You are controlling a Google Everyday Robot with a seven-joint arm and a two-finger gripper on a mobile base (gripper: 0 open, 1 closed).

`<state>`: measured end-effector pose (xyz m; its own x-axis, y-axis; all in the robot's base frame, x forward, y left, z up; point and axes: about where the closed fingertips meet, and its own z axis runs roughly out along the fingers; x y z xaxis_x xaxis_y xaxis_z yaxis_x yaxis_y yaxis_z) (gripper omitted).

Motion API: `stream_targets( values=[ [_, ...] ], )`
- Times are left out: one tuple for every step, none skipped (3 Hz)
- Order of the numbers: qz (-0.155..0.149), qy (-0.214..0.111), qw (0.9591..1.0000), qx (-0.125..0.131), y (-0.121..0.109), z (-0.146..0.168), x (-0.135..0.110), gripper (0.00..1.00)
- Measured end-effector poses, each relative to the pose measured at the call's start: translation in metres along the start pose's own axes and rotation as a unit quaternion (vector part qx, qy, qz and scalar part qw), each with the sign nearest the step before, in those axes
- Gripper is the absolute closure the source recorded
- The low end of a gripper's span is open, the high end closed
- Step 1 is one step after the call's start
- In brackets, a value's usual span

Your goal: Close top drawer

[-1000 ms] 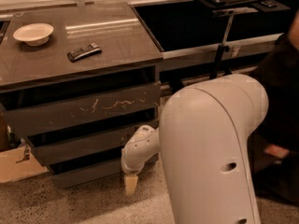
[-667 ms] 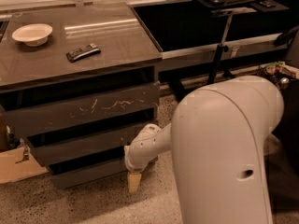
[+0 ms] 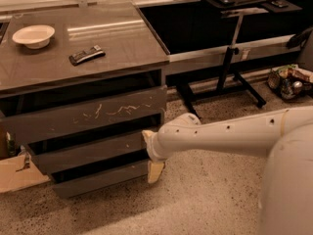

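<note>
Cropped at the left edge, up-left of the pincer [image 3: 150,153] down by the lower drawer fronts [image 3: 93,153]: top drawer [image 3: 88,114], worktop [image 3: 122,48].

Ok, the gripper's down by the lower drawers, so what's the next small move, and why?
Probably lift the gripper to the height of the top drawer front. It hangs low beside the lower drawer fronts, below the scratched panel, which juts out with a dark gap above it.

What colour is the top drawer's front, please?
The top drawer is grey-brown with pale squiggly scratches, in the camera view; the gripper hangs beside the lower drawers.
</note>
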<state>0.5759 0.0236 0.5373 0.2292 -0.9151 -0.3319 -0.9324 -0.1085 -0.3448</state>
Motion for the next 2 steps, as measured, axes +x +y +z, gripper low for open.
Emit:
stream_targets(
  values=[
    [0.002,0.009,0.9994,0.033,-0.0344,-0.0556,0.0175,0.0],
    [0.002,0.009,0.9994,0.033,-0.0344,-0.0556,0.0175,0.0]
  ],
)
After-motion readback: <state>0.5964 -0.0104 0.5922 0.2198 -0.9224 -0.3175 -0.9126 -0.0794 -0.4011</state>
